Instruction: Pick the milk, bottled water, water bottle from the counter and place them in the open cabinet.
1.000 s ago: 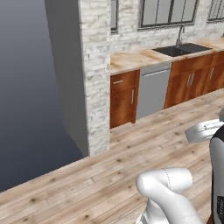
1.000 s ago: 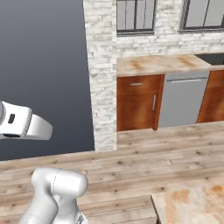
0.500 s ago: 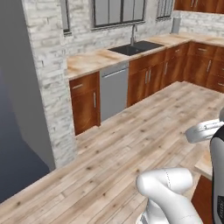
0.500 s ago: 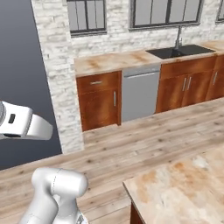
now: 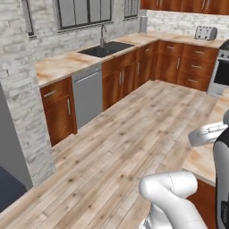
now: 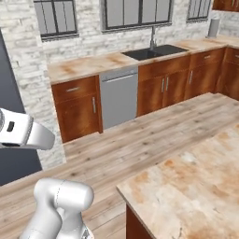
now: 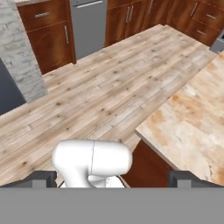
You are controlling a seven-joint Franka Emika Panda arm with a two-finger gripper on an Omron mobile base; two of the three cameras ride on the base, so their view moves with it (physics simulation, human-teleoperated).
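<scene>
The counter (image 6: 186, 186), a beige marble island top with rust veins, fills the lower right of the right base view. Its corner also lies at the right of the hand view, counter (image 7: 192, 118), and at the right edge of the left base view, counter (image 5: 203, 156). The stretch of top in view is bare. The milk, the bottled water, the water bottle and the open cabinet are out of view. My gripper (image 7: 116, 180) is open, its fingertips (image 7: 43, 179) far apart with nothing between them, above the floor beside the island's corner.
Across the plank floor runs a wall counter with a sink (image 6: 156, 51), a steel dishwasher (image 6: 119, 95) and low wooden cupboards. A white brick pillar (image 5: 22, 112) stands at the left. A toaster (image 5: 205, 32) and a stove (image 5: 221, 67) sit far right.
The whole picture has slid left, so the base has turned right. The brick pillar went from centre to the left edge, and the island counter came into view. The gripper stays open.
</scene>
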